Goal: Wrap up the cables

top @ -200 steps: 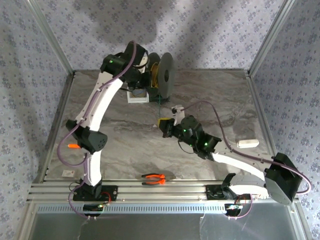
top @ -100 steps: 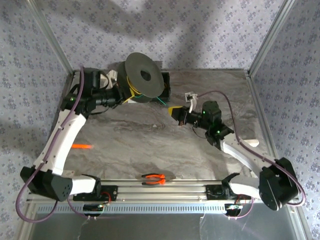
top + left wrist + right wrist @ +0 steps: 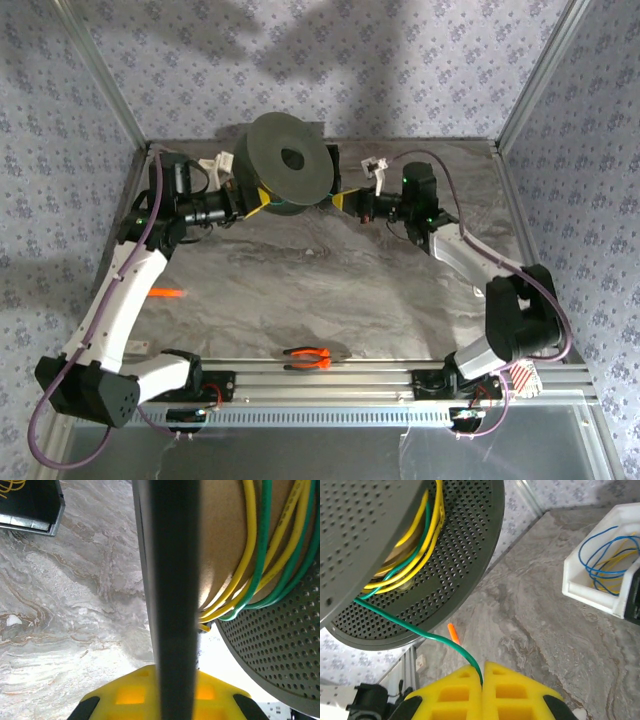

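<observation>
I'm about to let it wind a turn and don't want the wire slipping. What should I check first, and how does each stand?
1. Right fingers shut on green cable: ok.
2. Left fingers clamped on spool flange: ok.
3. Green cable taut to spool: not ok, it bows.
4. Windings sit between the flanges: ok.
5. Cable length left behind the grip: cannot tell.

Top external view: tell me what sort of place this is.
Probably a small enclosed robot workcell: patterned wall panels in aluminium framing box in a marbled table, left arm and right arm are bolted to its near rail, and a dark spool carries wound cables.
</observation>
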{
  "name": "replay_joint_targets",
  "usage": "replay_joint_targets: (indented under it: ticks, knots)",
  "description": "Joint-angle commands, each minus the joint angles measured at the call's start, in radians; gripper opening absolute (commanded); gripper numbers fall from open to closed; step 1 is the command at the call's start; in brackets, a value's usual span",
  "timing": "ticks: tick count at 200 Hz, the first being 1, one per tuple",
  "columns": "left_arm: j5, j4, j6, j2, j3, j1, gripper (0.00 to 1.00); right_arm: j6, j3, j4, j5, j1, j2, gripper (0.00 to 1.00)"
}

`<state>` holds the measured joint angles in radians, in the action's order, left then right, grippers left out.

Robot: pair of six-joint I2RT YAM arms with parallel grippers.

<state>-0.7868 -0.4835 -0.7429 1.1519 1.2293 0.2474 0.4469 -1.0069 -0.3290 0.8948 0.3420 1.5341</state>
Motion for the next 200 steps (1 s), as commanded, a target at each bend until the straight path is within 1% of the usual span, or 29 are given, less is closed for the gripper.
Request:
replay_joint_targets:
  ticks: [1,34,62,103,117,133,142,153,165,171,180,190,200]
  knots:
    - [-0.203,0.152,0.139,-0.13,0.094,-0.027,0.0,-0.02,-0.021,0.23,-0.055,-0.075,0.119,0.0]
    - [-0.256,0.013,0.28,-0.142,0.103,-0.026,0.0,-0.054,-0.153,0.31,-0.001,-0.108,0.194,0.0]
    - [-0.266,-0.128,0.412,-0.129,0.133,-0.012,0.0,-0.076,-0.276,0.375,0.037,-0.146,0.251,0.0]
    - [-0.269,-0.226,0.517,-0.139,0.12,0.031,0.0,-0.132,-0.416,0.479,0.086,-0.187,0.325,0.0]
    - [-0.248,-0.243,0.533,-0.138,0.117,0.063,0.0,-0.151,-0.466,0.512,0.101,-0.191,0.349,0.0]
    - [-0.209,-0.281,0.562,-0.132,0.119,0.106,0.0,-0.169,-0.526,0.55,0.113,-0.195,0.379,0.0]
    - [-0.177,-0.279,0.557,-0.133,0.114,0.129,0.0,-0.181,-0.558,0.57,0.113,-0.198,0.395,0.0]
    - [-0.178,-0.284,0.564,-0.129,0.111,0.155,0.0,-0.18,-0.585,0.575,0.119,-0.206,0.417,0.0]
    - [-0.149,-0.291,0.564,-0.122,0.111,0.18,0.0,-0.172,-0.607,0.569,0.123,-0.214,0.436,0.0]
    - [-0.154,-0.309,0.583,-0.117,0.115,0.196,0.0,-0.168,-0.618,0.567,0.128,-0.217,0.444,0.0]
    - [-0.119,-0.326,0.587,-0.111,0.12,0.217,0.0,-0.163,-0.634,0.565,0.131,-0.223,0.454,0.0]
    - [-0.12,-0.362,0.617,-0.1,0.128,0.238,0.0,-0.162,-0.655,0.572,0.138,-0.231,0.465,0.0]
    - [-0.07,-0.381,0.617,-0.095,0.132,0.259,0.0,-0.164,-0.684,0.59,0.146,-0.235,0.475,0.0]
